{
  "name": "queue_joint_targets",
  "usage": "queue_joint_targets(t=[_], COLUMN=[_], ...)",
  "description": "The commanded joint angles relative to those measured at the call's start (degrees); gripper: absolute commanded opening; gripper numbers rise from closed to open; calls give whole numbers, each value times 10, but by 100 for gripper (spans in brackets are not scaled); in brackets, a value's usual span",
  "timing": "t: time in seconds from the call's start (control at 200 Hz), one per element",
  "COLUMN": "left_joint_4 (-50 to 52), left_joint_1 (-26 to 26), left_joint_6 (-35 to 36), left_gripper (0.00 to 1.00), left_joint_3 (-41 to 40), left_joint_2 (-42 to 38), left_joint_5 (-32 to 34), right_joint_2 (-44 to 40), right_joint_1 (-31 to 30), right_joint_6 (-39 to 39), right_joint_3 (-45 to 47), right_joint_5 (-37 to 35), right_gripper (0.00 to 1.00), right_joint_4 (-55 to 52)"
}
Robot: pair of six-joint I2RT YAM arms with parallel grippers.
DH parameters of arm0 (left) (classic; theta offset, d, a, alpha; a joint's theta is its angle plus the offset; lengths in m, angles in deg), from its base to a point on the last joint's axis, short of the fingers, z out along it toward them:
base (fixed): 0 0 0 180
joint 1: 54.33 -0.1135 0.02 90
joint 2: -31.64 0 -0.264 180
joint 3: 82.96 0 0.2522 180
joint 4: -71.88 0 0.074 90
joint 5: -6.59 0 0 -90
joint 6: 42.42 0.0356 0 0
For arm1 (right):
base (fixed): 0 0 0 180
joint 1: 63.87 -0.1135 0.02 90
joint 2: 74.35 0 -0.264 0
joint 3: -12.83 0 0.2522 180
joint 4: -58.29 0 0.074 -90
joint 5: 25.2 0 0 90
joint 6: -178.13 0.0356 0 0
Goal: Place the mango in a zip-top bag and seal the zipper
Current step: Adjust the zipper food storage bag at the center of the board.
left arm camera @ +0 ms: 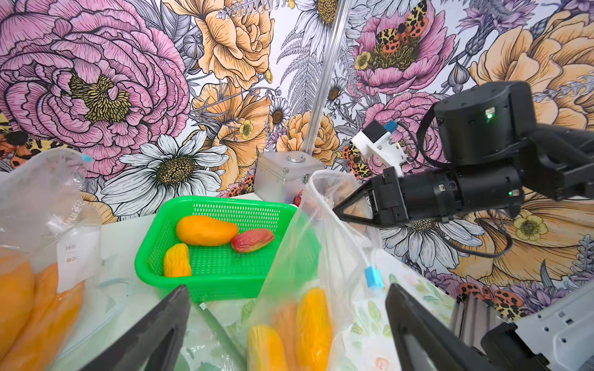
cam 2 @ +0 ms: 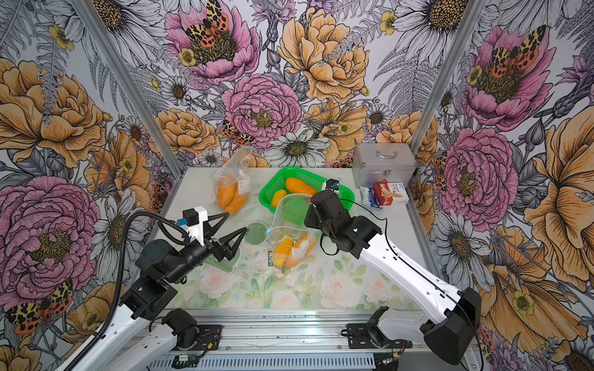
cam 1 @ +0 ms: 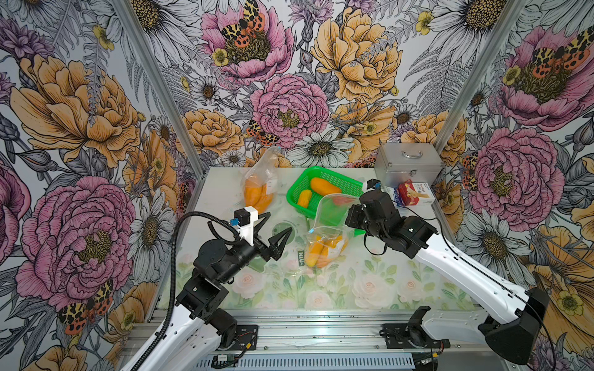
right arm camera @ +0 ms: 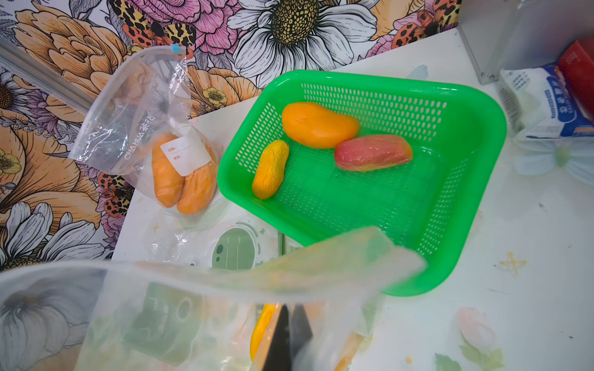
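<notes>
Sealing step: right pincer (left arm camera: 337, 211) clenched on the mango-filled zip-top bag (cam 1: 328, 212); left pincer (cam 1: 280, 221), released beside it, should pinch the blue slider (cam 1: 311, 230).

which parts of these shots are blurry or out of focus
Right wrist view: the held zip-top bag near the lens is a soft blur, while the green basket behind is sharp; in a top view, the mangoes inside that bag look smeared.

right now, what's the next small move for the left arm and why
Probably bring the open left pincer onto the blue slider and close on it: the right pincer pinches the bag's top edge, mangoes sit inside, and the slider hangs free at the zipper's other end.
</notes>
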Motion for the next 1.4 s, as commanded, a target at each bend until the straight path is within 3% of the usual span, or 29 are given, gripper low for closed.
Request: queue_joint_targets(t=[0.0, 0.185, 0.35, 0.771, 1.171, 1.391], left_joint_4=[-107, -124, -173, -330, -332, -332], left_joint_1=[6, 83, 139, 143, 100, 92], left_joint_6=[-13, 97, 169, 198, 172, 157], left_gripper=[99, 99, 99, 95, 63, 19], left_joint_3=[-55, -110, -125, -98, -41, -24], left_joint_2=[-21, -35, 16, 218, 234, 258], left_joint_5=[-35, -29, 7, -22, -46, -54], right_joint_2=[-5, -2, -3, -4, -2, -12], right_joint_1=[4, 5, 5, 5, 5, 5], right_joint_6=[9, 14, 17, 23, 22, 13], right_joint_3=[-5, -5, -4, 0, -2, -3], right_joint_5=[-15, -14, -17, -17, -16, -7], right_gripper=[0, 0, 0, 0, 1, 1], right_joint_4=[-1, 0, 0, 0, 0, -1])
